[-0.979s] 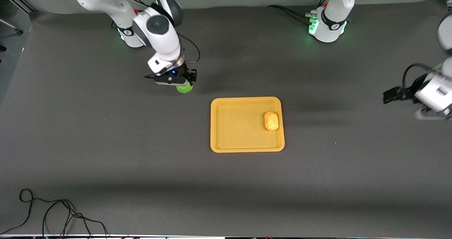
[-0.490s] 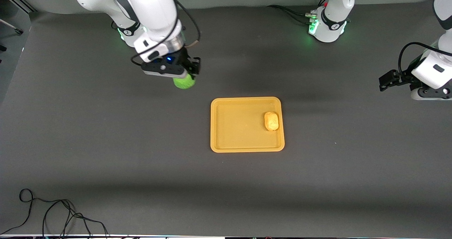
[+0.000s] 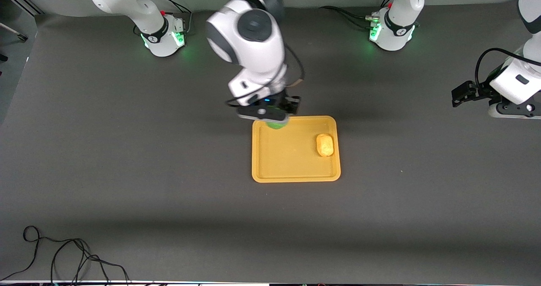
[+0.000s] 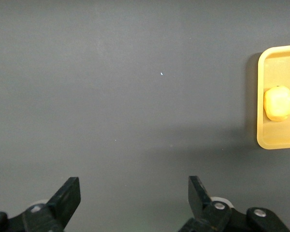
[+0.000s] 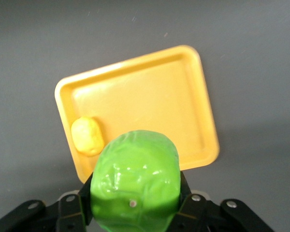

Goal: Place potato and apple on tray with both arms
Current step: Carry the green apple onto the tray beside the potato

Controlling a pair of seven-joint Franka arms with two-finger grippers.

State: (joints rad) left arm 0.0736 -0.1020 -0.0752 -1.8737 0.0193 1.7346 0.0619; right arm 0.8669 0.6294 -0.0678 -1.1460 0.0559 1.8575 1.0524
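The yellow-orange tray (image 3: 291, 174) lies mid-table. The potato (image 3: 324, 145) lies in it, toward the left arm's end; it also shows in the right wrist view (image 5: 87, 136) and the left wrist view (image 4: 277, 103). My right gripper (image 3: 274, 118) is shut on the green apple (image 3: 275, 125) and holds it in the air over the tray's edge nearest the robot bases; only a sliver of apple shows below the hand. The apple fills the right wrist view (image 5: 134, 183) above the tray (image 5: 193, 96). My left gripper (image 3: 460, 95) hangs open and empty at the left arm's end, off the tray (image 4: 261, 96).
A black cable (image 3: 63, 256) lies coiled at the table's front edge toward the right arm's end. The two arm bases with green lights (image 3: 162, 36) (image 3: 391, 32) stand along the table's edge nearest the robots.
My right gripper has lifted the apple off the table and carried it toward the left arm's end, to over the tray's rim. The left arm has drawn back slightly and settled.
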